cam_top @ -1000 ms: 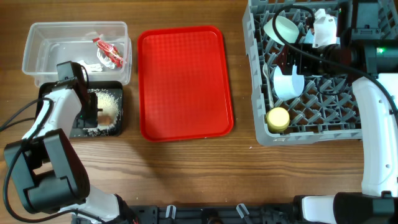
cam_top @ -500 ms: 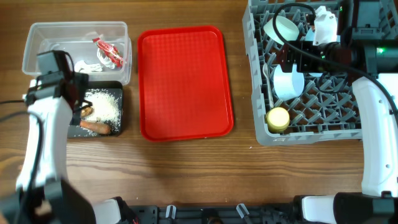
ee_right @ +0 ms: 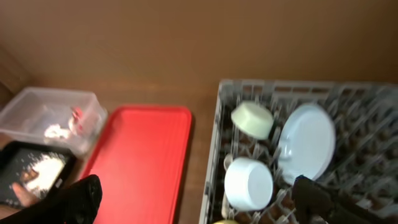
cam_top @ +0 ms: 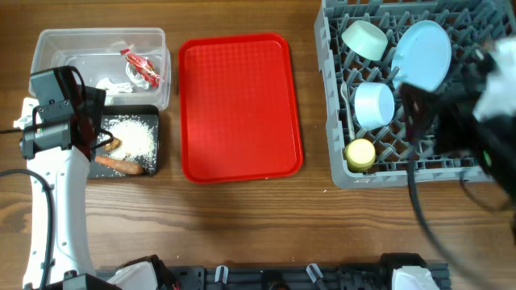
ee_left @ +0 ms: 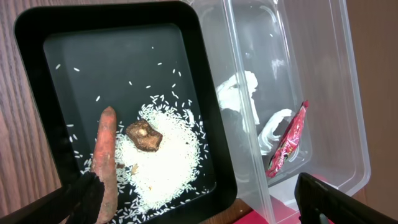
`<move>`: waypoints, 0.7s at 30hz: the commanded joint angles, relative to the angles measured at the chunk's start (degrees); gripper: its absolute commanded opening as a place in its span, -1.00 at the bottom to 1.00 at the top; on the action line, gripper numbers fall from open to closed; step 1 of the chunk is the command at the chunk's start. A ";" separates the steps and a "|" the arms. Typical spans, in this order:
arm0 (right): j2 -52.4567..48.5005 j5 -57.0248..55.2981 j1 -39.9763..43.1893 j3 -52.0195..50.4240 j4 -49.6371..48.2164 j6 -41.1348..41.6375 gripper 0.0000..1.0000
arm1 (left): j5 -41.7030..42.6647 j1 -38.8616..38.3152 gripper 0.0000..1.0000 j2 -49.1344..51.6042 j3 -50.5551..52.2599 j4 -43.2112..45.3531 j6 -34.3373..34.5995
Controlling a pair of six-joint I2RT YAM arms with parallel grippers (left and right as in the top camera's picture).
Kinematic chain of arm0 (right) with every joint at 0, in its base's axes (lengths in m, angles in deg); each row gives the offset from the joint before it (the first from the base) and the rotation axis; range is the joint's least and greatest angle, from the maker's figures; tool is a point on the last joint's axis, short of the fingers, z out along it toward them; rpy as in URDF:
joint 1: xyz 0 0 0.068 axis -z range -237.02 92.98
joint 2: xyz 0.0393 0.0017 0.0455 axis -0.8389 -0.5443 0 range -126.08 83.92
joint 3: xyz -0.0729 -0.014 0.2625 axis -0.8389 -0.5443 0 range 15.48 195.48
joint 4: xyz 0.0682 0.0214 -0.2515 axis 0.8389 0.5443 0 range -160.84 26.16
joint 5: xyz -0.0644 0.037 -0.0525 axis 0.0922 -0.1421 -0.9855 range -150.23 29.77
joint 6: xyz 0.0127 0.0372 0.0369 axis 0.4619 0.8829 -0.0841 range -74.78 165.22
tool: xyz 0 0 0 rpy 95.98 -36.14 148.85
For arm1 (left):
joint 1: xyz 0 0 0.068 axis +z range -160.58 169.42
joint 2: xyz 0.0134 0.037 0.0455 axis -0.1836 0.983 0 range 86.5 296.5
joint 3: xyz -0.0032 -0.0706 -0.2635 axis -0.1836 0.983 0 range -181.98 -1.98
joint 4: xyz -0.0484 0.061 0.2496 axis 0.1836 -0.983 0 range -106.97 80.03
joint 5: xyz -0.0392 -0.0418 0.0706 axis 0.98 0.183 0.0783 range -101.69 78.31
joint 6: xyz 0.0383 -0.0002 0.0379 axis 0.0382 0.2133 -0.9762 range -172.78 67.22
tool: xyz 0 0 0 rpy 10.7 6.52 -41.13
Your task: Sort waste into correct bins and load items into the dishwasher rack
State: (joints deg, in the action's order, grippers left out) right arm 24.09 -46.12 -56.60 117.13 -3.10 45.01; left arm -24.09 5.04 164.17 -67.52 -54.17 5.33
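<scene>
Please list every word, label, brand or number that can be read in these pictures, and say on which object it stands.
Nothing can be read.
Red snack wrapper in the clear tub: it carries print, but this is too small and blurred to read in any view.
No writing shows on the red tray, the dishwasher rack or the black tray.

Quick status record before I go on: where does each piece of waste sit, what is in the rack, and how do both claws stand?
clear tub: red wrapper, white scrap
black tray: rice crumbs, brown lump, carrot stick
dishwasher rack: blue plate, whitish bowl, light blue bowl, yellow cup
red tray: between bins and rack
left claw: open, above black tray
right claw: open, holding nothing
</scene>
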 commanded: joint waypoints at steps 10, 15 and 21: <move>5.66 -4.68 0.13 -1.29 4.15 -4.33 0.99 | -1.16 0.31 1.00 -0.42 -0.37 -0.20 -1.14; 9.90 -5.09 0.42 -9.70 -5.70 -4.37 0.99 | -1.16 0.31 1.00 -0.42 -0.37 -0.20 -1.14; 20.35 -1.77 1.31 -32.28 -27.98 -4.33 0.99 | -1.16 0.31 1.00 -0.42 -0.37 -0.20 -1.14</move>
State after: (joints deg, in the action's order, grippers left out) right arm 38.58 -50.19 -56.36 96.54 -23.32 41.41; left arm -24.09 5.04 164.17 -67.52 -54.30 5.31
